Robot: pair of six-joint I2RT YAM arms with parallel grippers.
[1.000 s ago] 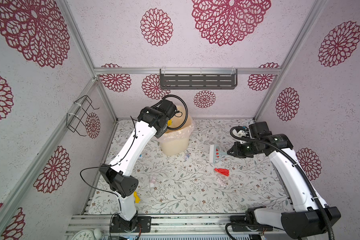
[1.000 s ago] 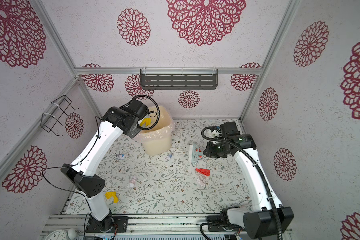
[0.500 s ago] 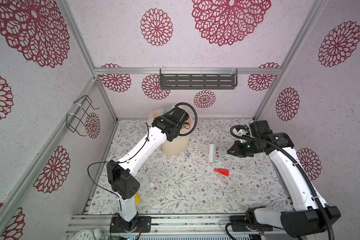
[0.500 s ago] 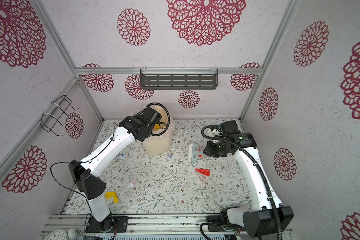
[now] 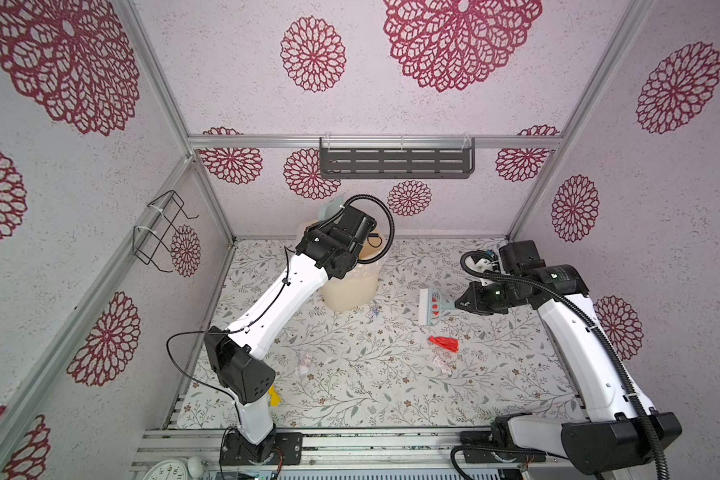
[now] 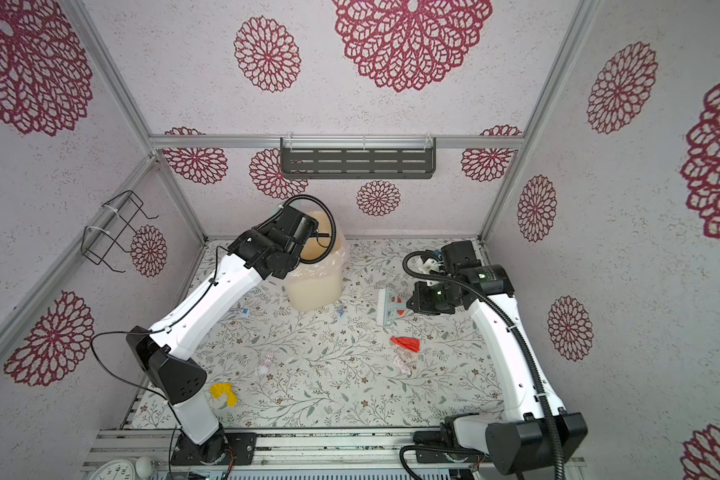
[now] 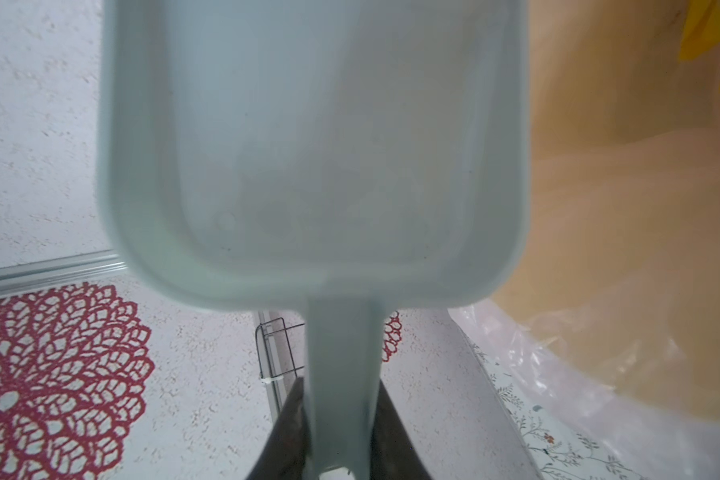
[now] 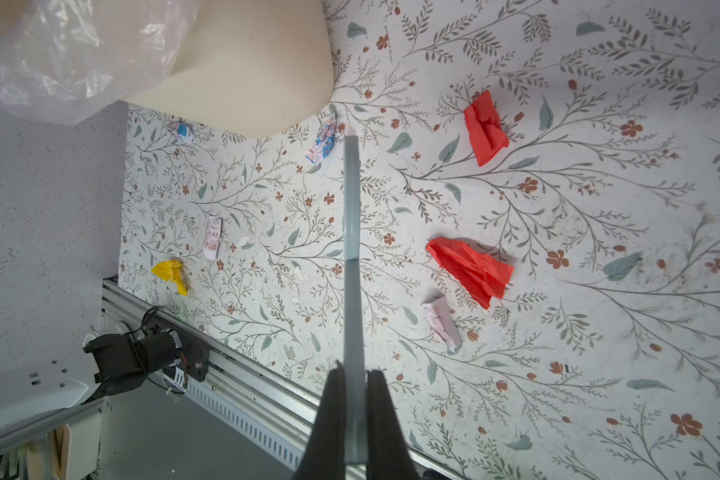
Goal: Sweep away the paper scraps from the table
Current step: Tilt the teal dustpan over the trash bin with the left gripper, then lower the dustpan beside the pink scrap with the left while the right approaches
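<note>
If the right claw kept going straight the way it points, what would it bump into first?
The right gripper carries a brush ahead of it. That would probably meet the blue-and-white scrap first, then the cream bin; height is unclear.

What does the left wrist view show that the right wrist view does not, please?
Left wrist only: the left gripper shut on the blue dustpan, and a yellow scrap in the bin. Right wrist only: the right gripper shut on the brush handle, and two red scraps lying loose. Both: the bin and the table.
</note>
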